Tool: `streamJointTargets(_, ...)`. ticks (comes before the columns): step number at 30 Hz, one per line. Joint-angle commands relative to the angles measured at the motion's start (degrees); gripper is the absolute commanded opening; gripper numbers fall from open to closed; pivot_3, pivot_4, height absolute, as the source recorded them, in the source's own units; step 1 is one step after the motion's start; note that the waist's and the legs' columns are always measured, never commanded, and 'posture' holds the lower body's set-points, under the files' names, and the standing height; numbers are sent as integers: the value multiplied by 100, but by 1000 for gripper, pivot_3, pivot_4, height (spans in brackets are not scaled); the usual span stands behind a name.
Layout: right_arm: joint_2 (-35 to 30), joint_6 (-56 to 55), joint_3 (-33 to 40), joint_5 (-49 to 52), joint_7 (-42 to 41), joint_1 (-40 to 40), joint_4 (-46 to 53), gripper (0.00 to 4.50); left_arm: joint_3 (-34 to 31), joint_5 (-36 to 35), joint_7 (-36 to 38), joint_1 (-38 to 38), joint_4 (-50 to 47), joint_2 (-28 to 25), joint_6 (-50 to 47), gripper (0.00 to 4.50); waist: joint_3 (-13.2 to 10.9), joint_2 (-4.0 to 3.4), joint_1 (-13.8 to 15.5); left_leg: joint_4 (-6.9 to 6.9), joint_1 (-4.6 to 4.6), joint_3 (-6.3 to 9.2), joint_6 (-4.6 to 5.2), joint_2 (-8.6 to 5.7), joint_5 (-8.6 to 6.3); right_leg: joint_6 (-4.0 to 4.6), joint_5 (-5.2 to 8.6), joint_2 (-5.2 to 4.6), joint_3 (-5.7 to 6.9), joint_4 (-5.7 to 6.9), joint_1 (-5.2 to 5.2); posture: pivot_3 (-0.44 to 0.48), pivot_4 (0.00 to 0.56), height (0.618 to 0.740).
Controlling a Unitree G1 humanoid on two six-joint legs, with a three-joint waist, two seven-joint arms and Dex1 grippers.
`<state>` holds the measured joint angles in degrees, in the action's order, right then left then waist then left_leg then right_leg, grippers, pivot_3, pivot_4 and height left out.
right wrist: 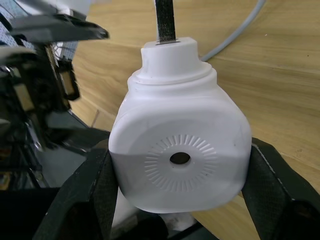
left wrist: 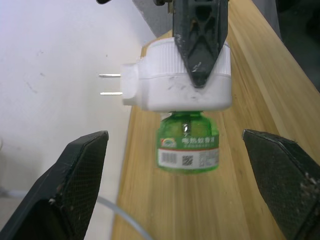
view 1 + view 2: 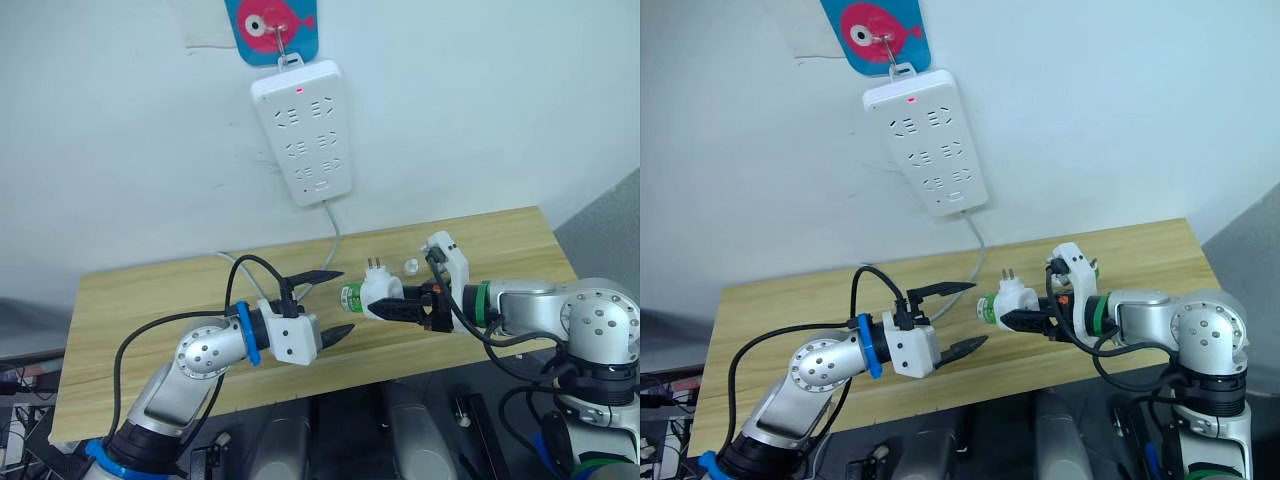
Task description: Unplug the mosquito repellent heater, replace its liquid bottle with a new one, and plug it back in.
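White mosquito repellent heater (image 3: 381,291) was off power strip (image 3: 303,130), clamped between our right gripper (image 3: 392,307) fingers above wooden table (image 3: 150,300). Green liquid bottle (image 2: 188,146) was attached to heater, pointing toward our left gripper (image 3: 332,304). Plug prongs were bare, aimed toward wall. Left gripper sat spread wide, empty, just beside bottle. Small white cap (image 3: 410,266) lay on table near heater.

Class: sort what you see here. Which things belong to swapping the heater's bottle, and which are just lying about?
Belongs to the job:
mosquito repellent heater, held in the right tool
green liquid bottle screwed into it
left tool, open by the bottle
power strip on the wall

Just lying about:
fish picture
small white cap on the table
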<state>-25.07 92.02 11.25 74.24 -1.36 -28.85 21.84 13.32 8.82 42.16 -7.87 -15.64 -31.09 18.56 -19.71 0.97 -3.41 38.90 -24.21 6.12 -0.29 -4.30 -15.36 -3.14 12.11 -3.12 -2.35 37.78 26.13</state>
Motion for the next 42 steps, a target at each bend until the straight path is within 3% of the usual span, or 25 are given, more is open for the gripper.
streamJointTargets(1, 133, 32, 130, 475, 421, -94, -13, 2979, 185, 83, -76, -109, -75, 145, -207, 4500, 0, 0, -7, 0, 0, 0, 0, 1, 0, 0, 0, 1, 0, 1, 0, -98, 353, 740)
streamJointTargets(7, -72, -392, -150, 1460, 1182, -83, -176, 2979, 299, 269, -144, -204, -32, 215, -464, 4500, 0, 0, -26, 1, 0, -1, 1, 0, 0, -1, 1, 2, 0, 2, 0, -102, 356, 740)
streamJointTargets(14, -827, -1398, -888, 2741, 2056, -23, -237, 2979, 345, 477, -262, -358, 131, 285, -699, 4500, 0, 0, -38, 2, 0, -2, 1, 0, 0, -2, 1, 2, 1, 2, -1, -102, 356, 740)
streamJointTargets(17, -1132, -1814, -1199, 3146, 2297, -19, -187, 2979, 372, 538, -253, -384, 153, 295, -797, 3883, 0, 0, -44, 2, -1, -2, 2, 0, 0, -2, 1, 2, 1, 0, -1, -102, 356, 740)
streamJointTargets(22, -1516, -2365, -1603, 3592, 2549, -21, -92, 2979, 411, 489, -249, -446, 112, 336, -840, 2309, -1, 1, -52, 2, -1, -1, 2, 1, 0, -3, 2, 2, 1, -1, -2, -110, 359, 740)
streamJointTargets(31, -1858, -2804, -1995, 3724, 2497, -113, -20, 2979, 466, 514, -243, -513, 122, 327, -920, 2226, -1, 1, -59, 2, -2, 0, 2, 1, 0, -3, 2, 2, 1, -4, -2, -107, 360, 740)
streamJointTargets(35, -1970, -2903, -1873, 3532, 2261, -68, 62, 4306, 347, 309, -327, -418, 92, 447, -1097, 2226, -1, 1, -59, 2, -2, 1, 2, 1, 0, -3, 2, 2, 1, -5, -2, -106, 358, 740)
streamJointTargets(36, -2028, -2941, -1803, 3492, 2204, -7, 129, 4455, 301, 240, -357, -406, 83, 484, -1120, 2226, -1, 1, -57, 2, -3, 1, 2, 1, 0, -3, 2, 2, 2, -6, -2, -106, 358, 740)
streamJointTargets(40, -2320, -3151, -1370, 3178, 1810, 536, 813, 4455, 126, -284, -373, -317, -27, 722, -1451, 2226, -1, 2, -35, 2, -9, 9, 2, 1, 0, -3, 2, 2, 5, -11, -1, -103, 359, 740)
streamJointTargets(42, -2264, -3534, -1011, 2911, 1765, 969, 1288, 4455, -26, -925, -380, -200, -112, 1040, -1713, 2226, -1, 1, -24, 2, -11, 11, 2, 1, 0, -4, 2, 2, 7, -11, 0, -105, 356, 740)
